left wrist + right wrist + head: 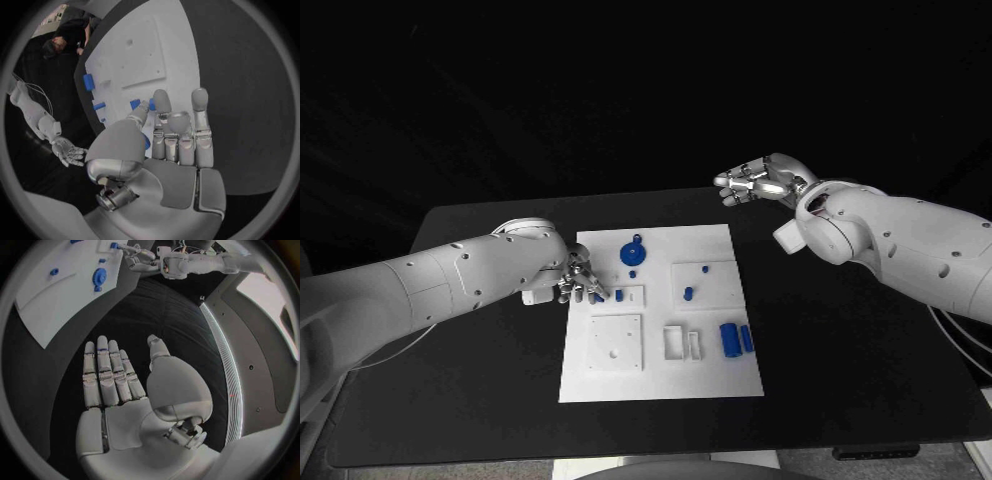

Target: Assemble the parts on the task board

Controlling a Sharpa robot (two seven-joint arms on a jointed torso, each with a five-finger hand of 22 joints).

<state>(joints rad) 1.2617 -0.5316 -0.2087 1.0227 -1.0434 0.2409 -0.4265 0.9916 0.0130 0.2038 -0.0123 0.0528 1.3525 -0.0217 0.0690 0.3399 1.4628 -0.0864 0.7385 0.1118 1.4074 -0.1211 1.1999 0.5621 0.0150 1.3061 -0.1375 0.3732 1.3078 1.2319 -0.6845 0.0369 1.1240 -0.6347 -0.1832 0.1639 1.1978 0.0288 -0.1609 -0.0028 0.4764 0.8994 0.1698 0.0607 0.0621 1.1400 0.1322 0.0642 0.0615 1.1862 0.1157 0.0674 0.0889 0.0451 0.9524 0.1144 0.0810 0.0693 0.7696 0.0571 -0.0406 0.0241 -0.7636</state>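
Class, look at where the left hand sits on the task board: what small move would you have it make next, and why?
Probably open the fingers and leave the small blue part in the plate. The left hand is already at the task board's left edge, fingertips around that part, though a firm grip isn't clear. The right hand is raised, holding nothing.

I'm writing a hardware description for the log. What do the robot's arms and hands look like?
Both arms are smooth, rounded white shells. The left hand and right hand are silver metal with grey padded fingers and palm. A thin pale cable runs under the left arm.
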